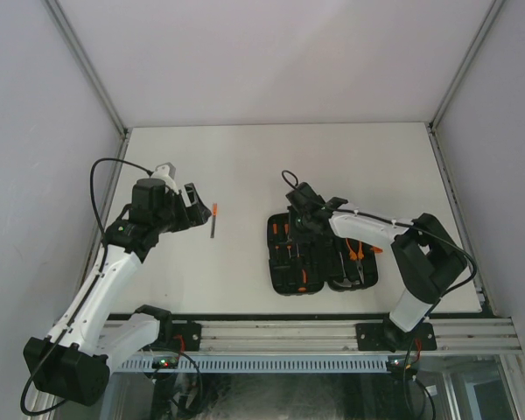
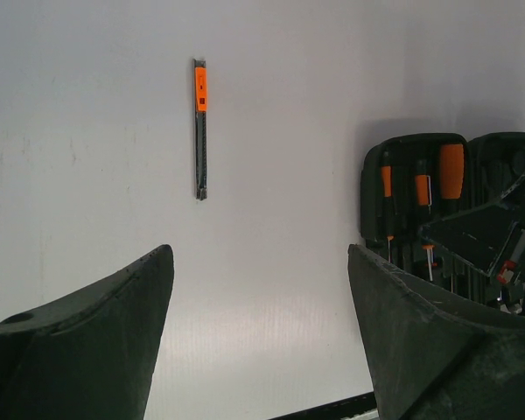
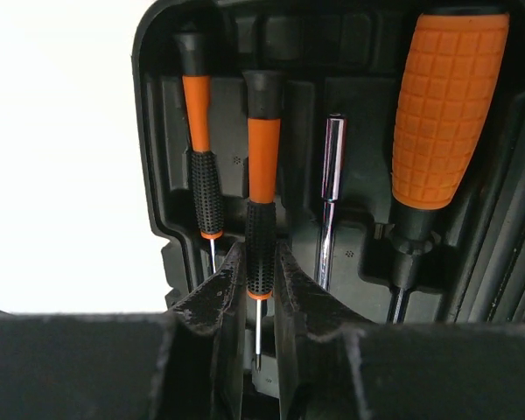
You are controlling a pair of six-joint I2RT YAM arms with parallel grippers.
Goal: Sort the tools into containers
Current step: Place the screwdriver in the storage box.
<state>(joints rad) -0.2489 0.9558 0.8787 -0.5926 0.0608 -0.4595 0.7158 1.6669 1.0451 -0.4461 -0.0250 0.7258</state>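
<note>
The right gripper (image 3: 261, 262), pinched shut on the thin screwdriver (image 3: 263, 149) at centre frame, could leave it cocked out of its case (image 3: 157, 52) slot if released askew, while the left gripper (image 2: 258, 254) gaped wide and empty.

A plain white table (image 1: 245, 166) fills the middle. Pale walls (image 1: 271, 52) close it in at the back and on both sides, with grey metal posts (image 1: 86, 66) along the corners. A silver rail (image 1: 280, 334) runs along the near edge, and a pale blue slotted strip (image 1: 271, 361) lies just below it.
</note>
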